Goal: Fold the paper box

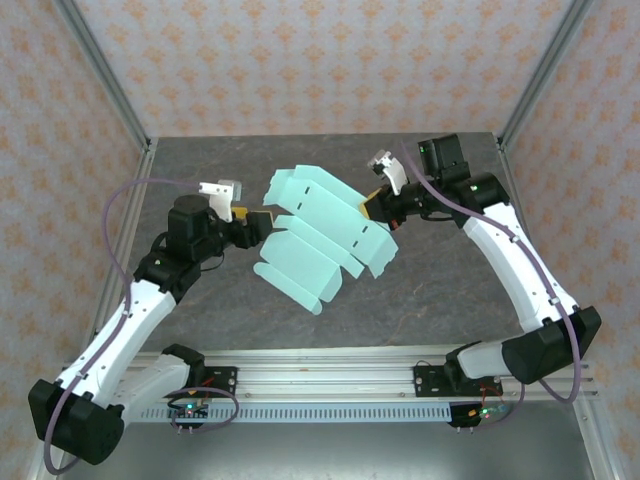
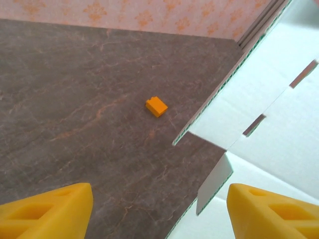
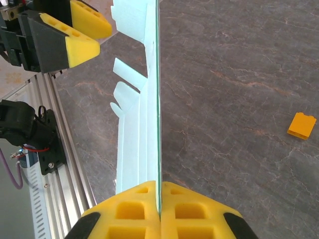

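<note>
While the right fingers [image 3: 129, 216] pinched the box [image 1: 320, 232] and the left fingers [image 2: 50, 209] stood released, it seemed light and floppy, best gripped at edges.

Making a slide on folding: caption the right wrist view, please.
Right gripper shut on the pale mint-green die-cut card sheet, edge-on over grey table; small orange cube at right.

Top camera looks down over the grey stone-patterned table [image 1: 450, 290] from its near edge; both wrist cameras sit close — sharing the small orange plastic cube [image 2: 156, 106].
</note>
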{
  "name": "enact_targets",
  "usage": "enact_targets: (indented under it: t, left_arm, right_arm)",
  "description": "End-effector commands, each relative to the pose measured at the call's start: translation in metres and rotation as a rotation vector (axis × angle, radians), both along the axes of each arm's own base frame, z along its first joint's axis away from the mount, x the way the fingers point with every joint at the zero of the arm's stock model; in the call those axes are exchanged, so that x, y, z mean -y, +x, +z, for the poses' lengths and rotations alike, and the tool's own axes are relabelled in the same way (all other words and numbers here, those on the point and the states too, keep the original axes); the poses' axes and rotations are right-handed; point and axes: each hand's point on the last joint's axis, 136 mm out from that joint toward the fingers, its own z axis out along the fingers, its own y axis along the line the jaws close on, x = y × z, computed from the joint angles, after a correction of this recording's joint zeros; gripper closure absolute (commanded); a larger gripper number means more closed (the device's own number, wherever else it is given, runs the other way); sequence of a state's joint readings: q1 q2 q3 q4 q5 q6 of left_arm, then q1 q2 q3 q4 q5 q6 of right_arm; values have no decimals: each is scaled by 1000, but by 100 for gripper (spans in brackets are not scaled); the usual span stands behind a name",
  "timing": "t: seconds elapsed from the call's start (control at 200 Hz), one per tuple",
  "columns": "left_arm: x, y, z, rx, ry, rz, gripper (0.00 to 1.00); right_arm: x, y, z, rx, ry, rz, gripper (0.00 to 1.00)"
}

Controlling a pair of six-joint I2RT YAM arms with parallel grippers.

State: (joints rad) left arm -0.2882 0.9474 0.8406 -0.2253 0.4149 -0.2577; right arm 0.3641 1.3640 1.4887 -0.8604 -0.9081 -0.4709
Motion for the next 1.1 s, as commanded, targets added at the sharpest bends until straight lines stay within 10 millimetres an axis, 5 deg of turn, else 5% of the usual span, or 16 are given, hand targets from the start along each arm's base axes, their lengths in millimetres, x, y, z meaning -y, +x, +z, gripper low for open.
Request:
enact_targets:
  t: [0.0, 0.52, 0.911, 1.096]
  left_arm:
    - [7, 10, 21, 79, -15, -12, 26]
    - [58, 14, 32, 239, 131, -414, 27]
    - [77, -2, 31, 192, 141, -630, 89]
    - [75, 0, 32, 162, 148, -633, 99]
  right_arm:
    - [-5, -5, 11, 40, 47, 32, 100]
    - [-2, -20, 8, 108, -9, 164, 100]
    - [5, -3, 2, 180, -87, 124, 100]
    - [16, 14, -6, 277, -162, 40, 100]
